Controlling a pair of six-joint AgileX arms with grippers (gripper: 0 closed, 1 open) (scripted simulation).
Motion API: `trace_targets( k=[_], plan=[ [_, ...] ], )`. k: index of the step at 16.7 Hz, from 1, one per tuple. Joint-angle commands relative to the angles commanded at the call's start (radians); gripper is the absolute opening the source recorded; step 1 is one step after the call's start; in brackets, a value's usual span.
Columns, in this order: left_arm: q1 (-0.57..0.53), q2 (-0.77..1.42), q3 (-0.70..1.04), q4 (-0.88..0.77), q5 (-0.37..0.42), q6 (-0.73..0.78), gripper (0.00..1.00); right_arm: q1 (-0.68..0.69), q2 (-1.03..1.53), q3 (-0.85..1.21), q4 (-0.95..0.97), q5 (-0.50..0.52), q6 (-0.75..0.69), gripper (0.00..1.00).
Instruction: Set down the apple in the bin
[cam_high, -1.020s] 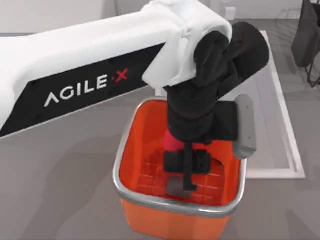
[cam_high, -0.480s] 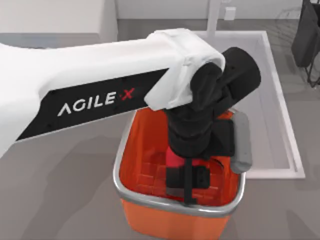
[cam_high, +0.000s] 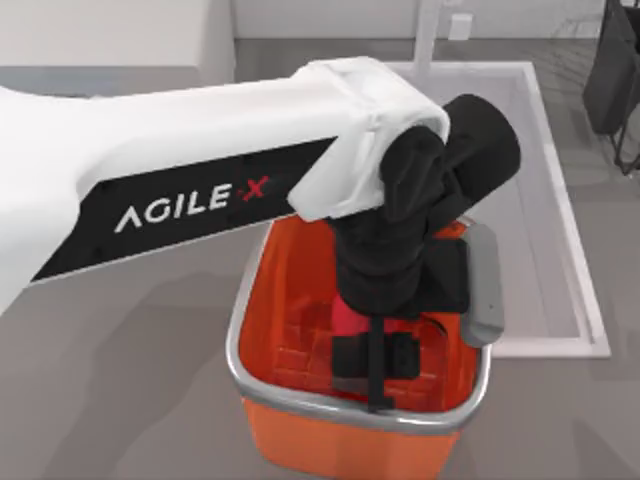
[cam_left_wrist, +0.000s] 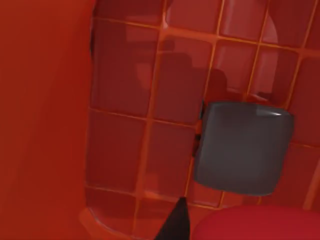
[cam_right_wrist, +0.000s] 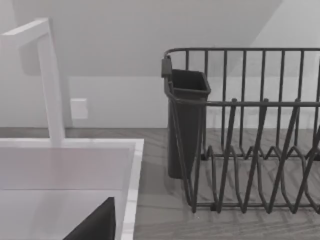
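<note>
The white AgileX left arm (cam_high: 180, 160) is seen stretched from the left across the grey table (cam_high: 120, 400), its black wrist lowered into the large bright orange square bin (cam_high: 262, 300) with a shiny silver-grey rim, which stands at the near middle of the table. The left gripper (cam_high: 375, 372) is held deep inside the bin, just above the gridded floor. The small round red apple (cam_high: 347, 318) is seen pressed against the gripper's black body inside the bin, on its far-left side; whether the fingers are closed on the apple or parted cannot be told from the top view, since the wrist covers them.

In the left wrist view the gridded orange floor is shown close up, with the dark grey square (cam_left_wrist: 242, 147) lying flat on it, a curved red surface of the apple (cam_left_wrist: 255, 224) at the edge, and one dark fingertip (cam_left_wrist: 175, 225) beside it.

In the right wrist view a white rectangular sink basin (cam_right_wrist: 70, 170) with a white faucet (cam_right_wrist: 50, 80) and a dark wire dish rack (cam_right_wrist: 245, 130) holding a dark cup (cam_right_wrist: 185, 120) are shown, the sink on the left and the rack on the right.
</note>
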Motion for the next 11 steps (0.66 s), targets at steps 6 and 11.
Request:
trace_targets(
  k=[6, 11],
  plan=[
    [0.000, 0.000, 0.000, 0.000, 0.000, 0.000, 1.00, 0.000, 0.000, 0.000, 0.000, 0.000, 0.000, 1.00],
    [0.000, 0.000, 0.000, 0.000, 0.000, 0.000, 1.00, 0.000, 0.000, 0.000, 0.000, 0.000, 0.000, 1.00]
  ],
)
